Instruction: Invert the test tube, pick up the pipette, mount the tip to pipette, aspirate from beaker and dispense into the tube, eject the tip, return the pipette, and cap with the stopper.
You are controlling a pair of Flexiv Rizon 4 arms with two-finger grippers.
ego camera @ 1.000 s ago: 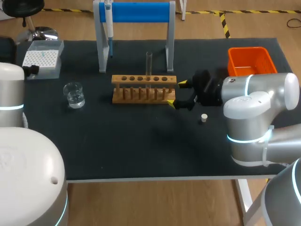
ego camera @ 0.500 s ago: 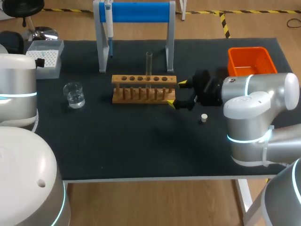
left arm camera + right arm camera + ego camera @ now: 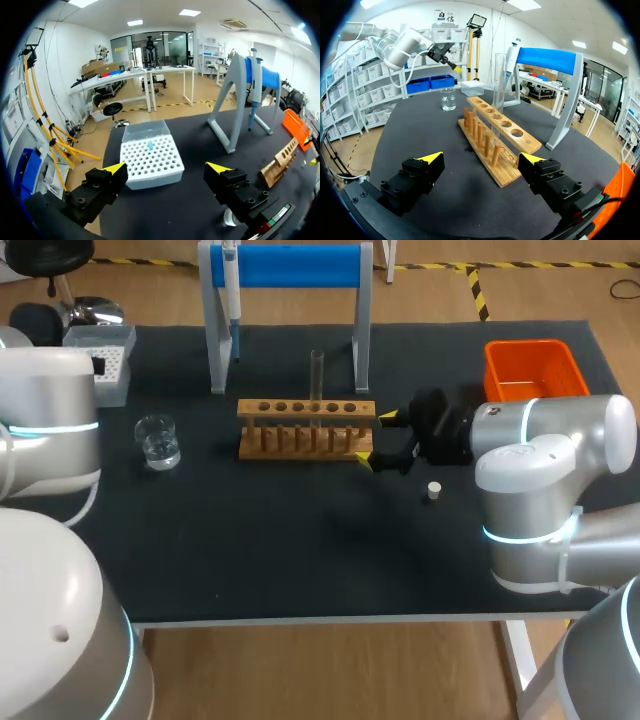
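- Dark, near-black cloth covers the whole table (image 3: pixel 300 560), and everything for the job is laid out on it.
- Upright in the wooden rack (image 3: pixel 306 428) is the test tube (image 3: pixel 317 375). Its long axis is vertical and it points straight up from the fourth hole, counting from the rack's left end in the head view. I cannot say for sure which end is the mouth.
- At the rack's right end is the right gripper (image 3: pixel 377 440), fingers spread wide and grasping nothing. The rack's end lies just ahead of it, between the two yellow tips.
- Near that gripper, on its near side, the small pale stopper (image 3: pixel 434 490) sits alone on the cloth.
- Behind the rack stands the blue stand (image 3: pixel 290 265), with the pipette (image 3: pixel 231 300) hanging nose-down at its left post.
- Left of the rack, well apart from it, is the beaker (image 3: pixel 158 442) with clear liquid in it.
- Farther back on the left is the tip box (image 3: pixel 150 160), and the left gripper (image 3: pixel 166 169) hovers near it. Its fingers are parted, with nothing between them.
- An orange bin (image 3: pixel 530 370) sits at the far right corner.
- Against a second ago, the left arm (image 3: pixel 50 420) has swung farther over the table and now hides part of the tip box in the head view. The right arm, tube, rack and stopper have not shifted.
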